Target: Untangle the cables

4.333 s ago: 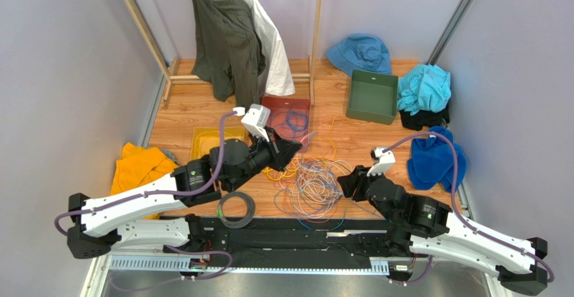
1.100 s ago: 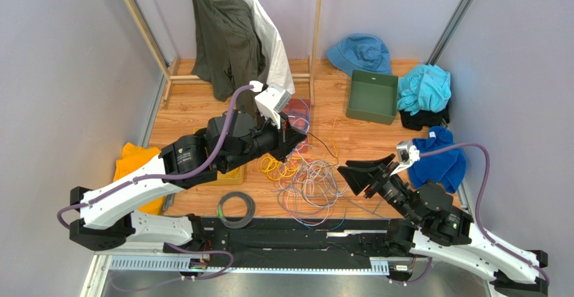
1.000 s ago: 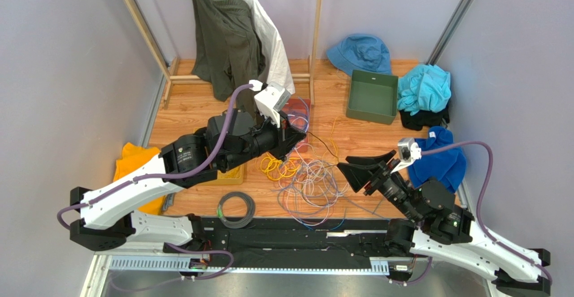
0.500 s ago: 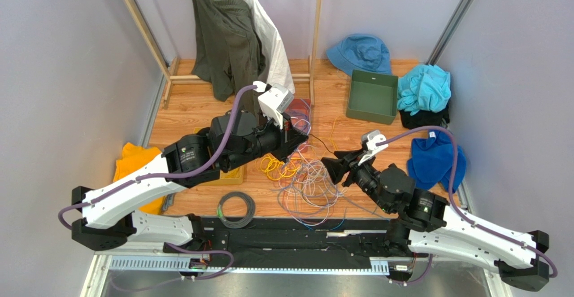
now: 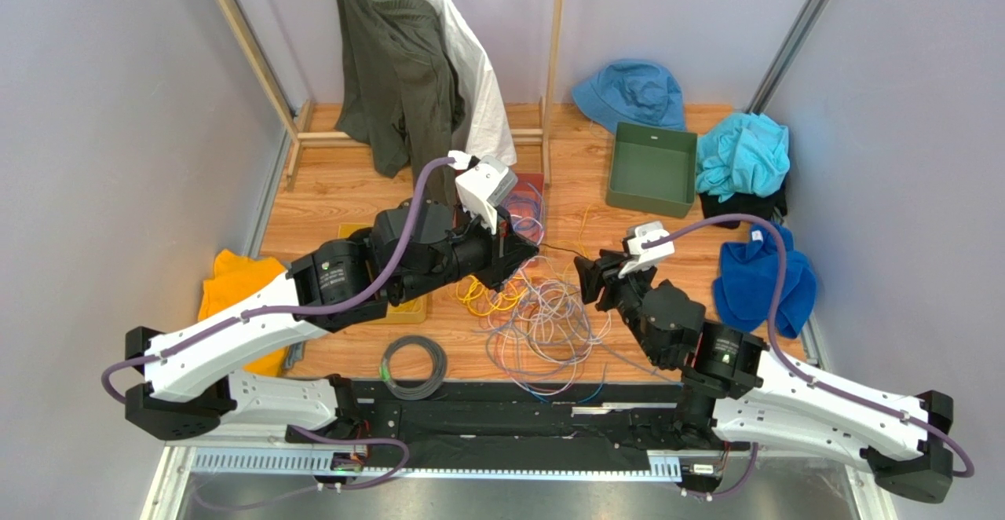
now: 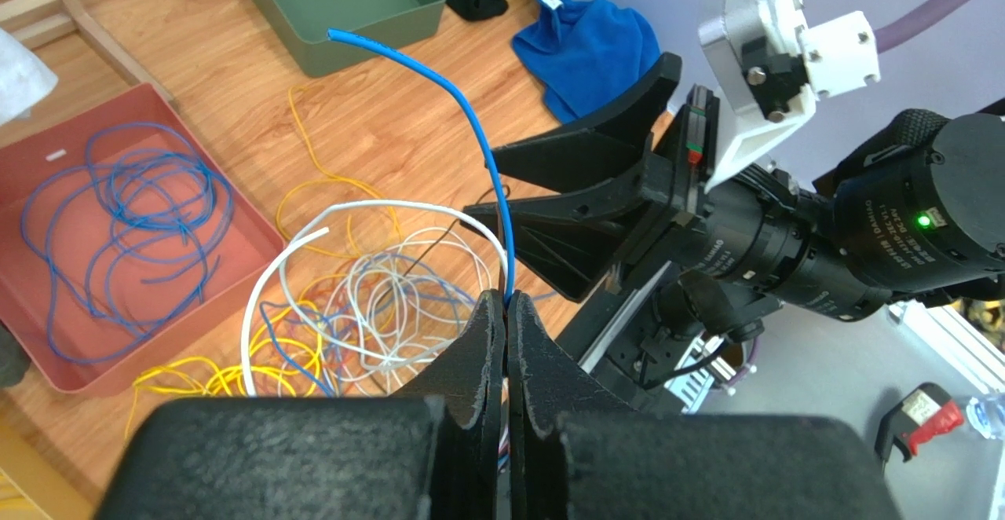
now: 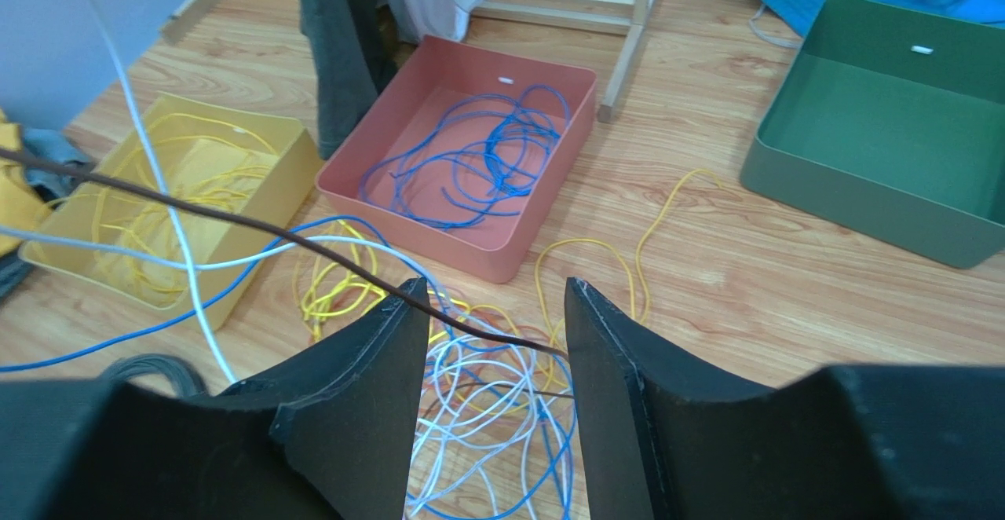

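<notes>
Right wrist view: dark cable [image 7: 271,231] slants in from the left across the gap of the open right gripper [image 7: 496,299], above the loose cables [image 7: 496,426]; left gripper [image 6: 505,308] clamped on a blue cable [image 6: 472,119].

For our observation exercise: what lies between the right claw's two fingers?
A thin dark cable crosses the gap of the open right claw, shown in the right wrist view.

We reach both arms inward, pincers near each other.
Our left pincer [image 6: 505,303] is pressed fully closed, its arm stretched forward and right; our right pincer [image 7: 490,299] points left with fingers parted.
</notes>
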Robot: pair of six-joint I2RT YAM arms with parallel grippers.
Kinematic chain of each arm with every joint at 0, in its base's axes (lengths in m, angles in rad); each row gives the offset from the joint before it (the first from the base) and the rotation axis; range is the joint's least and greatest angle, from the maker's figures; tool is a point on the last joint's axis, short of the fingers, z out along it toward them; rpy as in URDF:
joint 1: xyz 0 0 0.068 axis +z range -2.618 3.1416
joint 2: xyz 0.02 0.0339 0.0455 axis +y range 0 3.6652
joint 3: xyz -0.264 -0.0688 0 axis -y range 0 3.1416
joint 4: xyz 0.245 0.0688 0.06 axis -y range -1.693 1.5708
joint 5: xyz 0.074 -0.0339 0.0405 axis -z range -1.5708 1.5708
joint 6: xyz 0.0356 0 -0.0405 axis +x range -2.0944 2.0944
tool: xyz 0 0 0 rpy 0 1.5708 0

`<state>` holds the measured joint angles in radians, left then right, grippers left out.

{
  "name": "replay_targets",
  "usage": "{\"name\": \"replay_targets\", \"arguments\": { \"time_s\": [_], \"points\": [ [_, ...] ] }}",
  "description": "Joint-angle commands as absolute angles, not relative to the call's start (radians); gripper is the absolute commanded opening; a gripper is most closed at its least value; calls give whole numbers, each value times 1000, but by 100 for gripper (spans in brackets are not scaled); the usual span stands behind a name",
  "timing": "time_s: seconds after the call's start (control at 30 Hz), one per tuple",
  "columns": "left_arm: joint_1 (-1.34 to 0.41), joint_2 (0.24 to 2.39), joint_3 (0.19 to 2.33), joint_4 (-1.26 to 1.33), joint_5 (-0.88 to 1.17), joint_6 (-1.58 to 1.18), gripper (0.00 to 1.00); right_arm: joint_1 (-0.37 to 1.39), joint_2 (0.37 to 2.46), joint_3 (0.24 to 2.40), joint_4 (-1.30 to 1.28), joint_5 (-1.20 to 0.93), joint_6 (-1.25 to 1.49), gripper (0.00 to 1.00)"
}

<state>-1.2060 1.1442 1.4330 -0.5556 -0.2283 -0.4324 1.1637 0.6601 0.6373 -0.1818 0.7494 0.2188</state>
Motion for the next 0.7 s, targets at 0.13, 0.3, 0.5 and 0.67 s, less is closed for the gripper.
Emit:
{"name": "replay_targets", "arguments": {
  "time_s": [0.13,0.3,0.5,0.67],
  "points": [
    [-1203,1092,1399,-509,-199,-451,0,1155,741,681,-110,857,198,48],
    [-1203,1069,1382,-509,-207,-453,0,1146,715,677,-112,864,209,5],
    [-1203,1037,1373,-509,-276,-439,0,1143,594,703,-152,789,233,0],
    [-1201,1040,1431,-517,-298,-410,0,1143,483,733,-182,752,232,0]
  ]
}}
